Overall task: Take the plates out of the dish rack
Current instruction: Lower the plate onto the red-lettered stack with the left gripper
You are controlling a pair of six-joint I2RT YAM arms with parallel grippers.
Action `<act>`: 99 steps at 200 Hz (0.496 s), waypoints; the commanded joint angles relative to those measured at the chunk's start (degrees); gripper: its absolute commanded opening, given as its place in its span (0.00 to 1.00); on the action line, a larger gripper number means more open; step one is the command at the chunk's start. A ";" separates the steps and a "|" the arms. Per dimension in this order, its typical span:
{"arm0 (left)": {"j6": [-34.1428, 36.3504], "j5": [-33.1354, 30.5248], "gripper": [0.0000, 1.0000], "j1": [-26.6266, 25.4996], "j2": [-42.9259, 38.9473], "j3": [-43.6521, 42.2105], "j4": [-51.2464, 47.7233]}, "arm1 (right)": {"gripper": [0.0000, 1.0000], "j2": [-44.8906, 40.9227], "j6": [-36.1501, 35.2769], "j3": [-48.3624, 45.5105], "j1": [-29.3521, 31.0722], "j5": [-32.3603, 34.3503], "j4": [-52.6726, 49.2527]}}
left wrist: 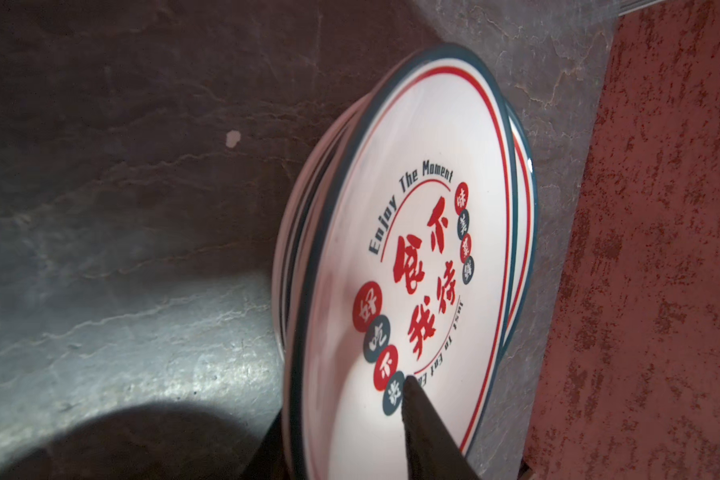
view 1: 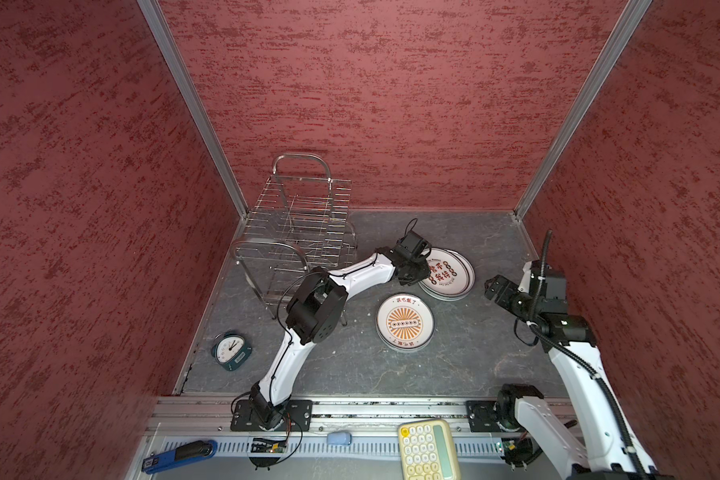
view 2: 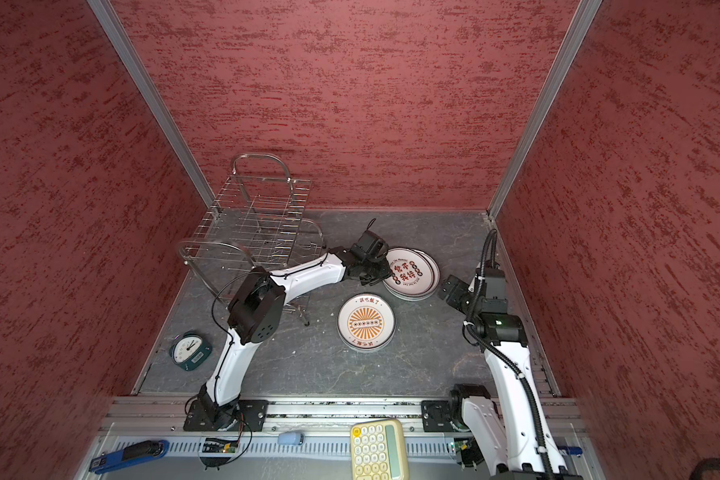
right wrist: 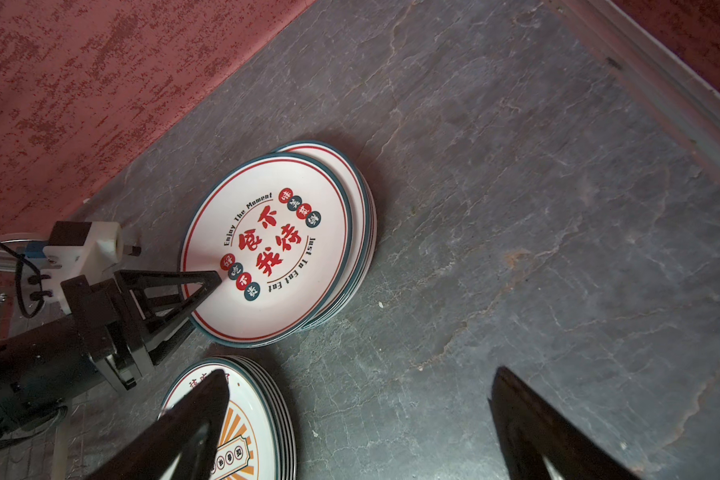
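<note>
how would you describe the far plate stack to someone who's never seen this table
Start at the dish rack at the back left and look right. Two plate stacks lie there; the far stack is at the left gripper. Its top plate bears red characters, unlike the nearer sunburst stack.

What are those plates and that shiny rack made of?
The plates look like glazed ceramic, though they could be melamine. They are smooth and white, with a glossy glint on the rim, printed red characters and teal edges. The dish rack looks like polished steel, with thin silvery wires and shiny bent tube handles that catch the light.
</note>
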 commanded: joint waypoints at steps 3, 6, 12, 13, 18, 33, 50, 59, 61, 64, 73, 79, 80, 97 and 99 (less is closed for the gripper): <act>1.25 -1.67 0.45 -0.51 1.48 2.34 -2.67 | 0.99 -1.00 -1.53 1.82 -0.29 -0.80 -0.97; 1.27 -1.70 0.45 -0.47 1.64 2.54 -2.93 | 0.99 -0.96 -1.61 1.86 -0.28 -0.74 -0.97; 1.40 -1.58 0.46 -0.51 2.05 3.17 -3.40 | 0.99 -0.95 -1.67 1.74 -0.26 -0.72 -0.97; 1.38 -1.58 0.46 -0.51 2.10 3.27 -3.48 | 0.99 -0.99 -1.70 1.69 -0.26 -0.72 -0.97; 1.60 -1.49 0.46 -0.47 2.45 3.83 -3.99 | 0.99 -1.00 -1.80 1.70 -0.33 -0.72 -0.99; 1.88 -1.18 0.47 -0.52 3.59 5.48 -5.30 | 0.99 -1.07 -2.07 1.60 -0.33 -0.51 -1.03; 1.89 -1.07 0.49 -0.51 4.47 6.75 -6.48 | 0.99 -1.22 -2.40 1.70 -0.30 -0.27 -1.25; 1.89 -1.11 0.51 -0.60 4.69 7.27 -7.12 | 0.99 -1.36 -2.42 1.60 -0.25 0.01 -1.23; 1.89 -1.13 0.52 -0.60 4.78 7.38 -7.26 | 0.99 -1.38 -2.42 1.56 -0.25 0.05 -1.30; 1.85 -1.13 0.54 -0.60 4.83 7.63 -7.49 | 0.99 -1.37 -2.43 1.55 -0.30 0.10 -1.20; 1.98 -1.31 0.56 -0.60 4.94 8.00 -8.04 | 0.99 -1.31 -2.38 1.35 -0.27 0.33 -1.06; 2.02 -1.47 0.57 -0.60 4.91 8.10 -8.39 | 0.99 -1.22 -2.34 1.30 -0.31 0.41 -1.06; 2.04 -1.48 0.57 -0.60 4.93 8.11 -8.39 | 0.99 -1.22 -2.34 1.33 -0.32 0.41 -1.01; 2.27 -2.15 0.60 -0.74 4.69 8.13 -8.92 | 0.99 -1.04 -2.42 1.11 -0.30 0.35 -0.71; 2.32 -2.24 0.60 -0.73 4.64 8.12 -8.99 | 0.99 -1.06 -2.42 1.15 -0.26 0.34 -0.70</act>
